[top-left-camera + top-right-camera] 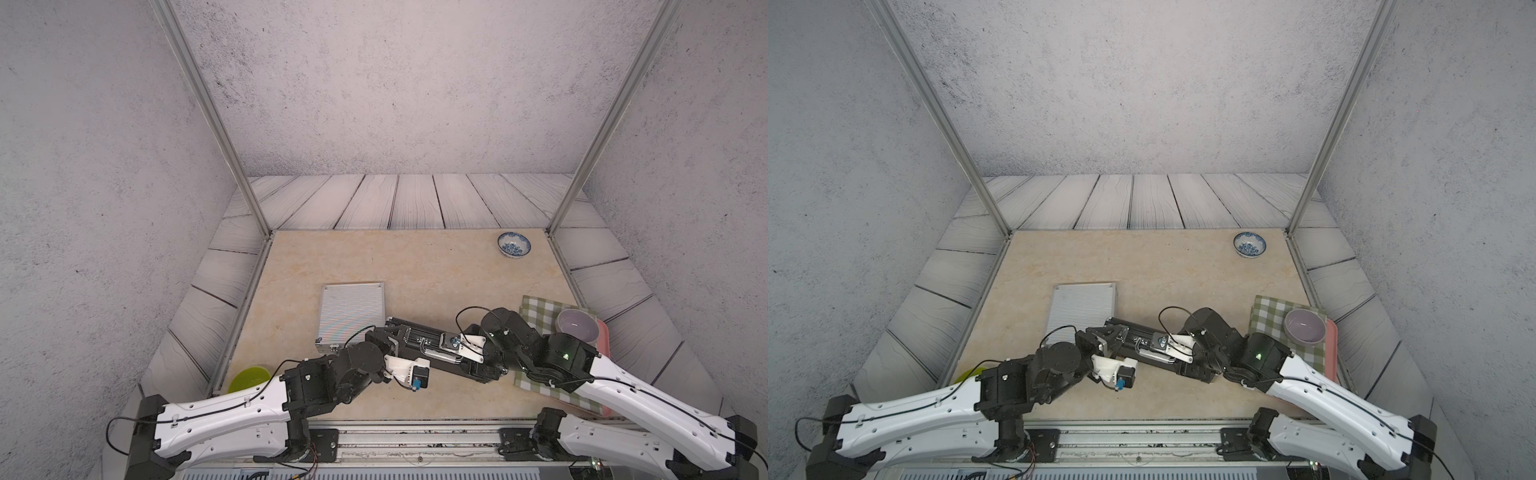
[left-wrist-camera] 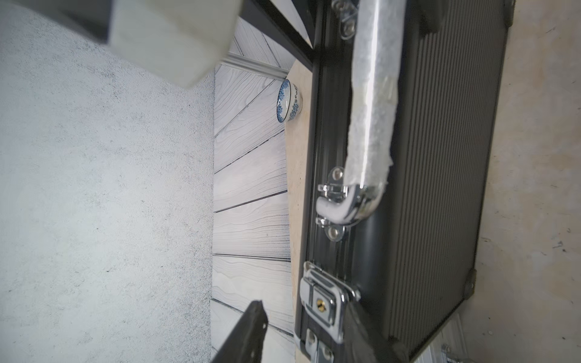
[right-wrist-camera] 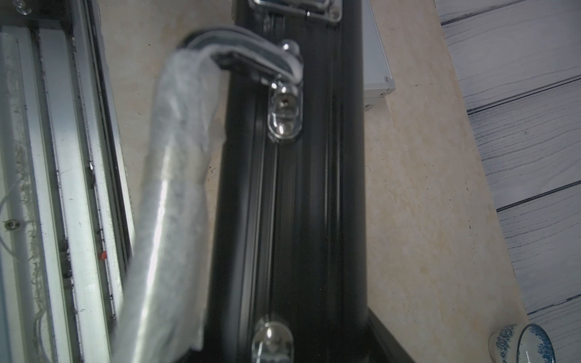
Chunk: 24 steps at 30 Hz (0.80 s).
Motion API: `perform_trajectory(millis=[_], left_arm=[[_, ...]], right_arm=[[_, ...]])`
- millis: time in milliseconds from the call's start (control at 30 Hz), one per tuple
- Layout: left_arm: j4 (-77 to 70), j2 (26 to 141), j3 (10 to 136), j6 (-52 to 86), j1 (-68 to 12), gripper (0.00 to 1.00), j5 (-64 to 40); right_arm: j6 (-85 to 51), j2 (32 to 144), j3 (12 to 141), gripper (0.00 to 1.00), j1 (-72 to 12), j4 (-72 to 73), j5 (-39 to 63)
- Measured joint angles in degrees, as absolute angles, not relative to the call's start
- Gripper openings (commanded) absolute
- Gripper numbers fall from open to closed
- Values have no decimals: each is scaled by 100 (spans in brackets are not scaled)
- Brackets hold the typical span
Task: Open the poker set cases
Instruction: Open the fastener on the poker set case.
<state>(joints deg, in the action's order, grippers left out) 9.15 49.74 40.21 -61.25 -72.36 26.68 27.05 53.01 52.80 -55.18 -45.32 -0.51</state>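
The black ribbed case (image 2: 440, 157) is mostly covered; with the ribbed silver aluminium case (image 1: 351, 311), two cases. The left gripper (image 2: 303, 314) has its fingers spread; the right gripper (image 1: 459, 347) has its fingers closed on the black case.

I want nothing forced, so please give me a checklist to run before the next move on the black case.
1. Black case lies flat: not ok, it stands on edge, handle up.
2. Left gripper at its latch: ok, jaws apart around it.
3. Latch released: cannot tell.
4. Right gripper steadying the case: ok.
5. Silver case opened: not ok, closed.
6. Blue bowl out of the way: ok.
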Motion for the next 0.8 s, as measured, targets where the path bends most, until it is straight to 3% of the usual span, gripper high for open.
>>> perform_trajectory(millis=[800], left_arm=[[751,5439,4303,-6488,-6390,37,1752]], right_arm=[[2237,5242,5168,10,-5596,-4342,-434]])
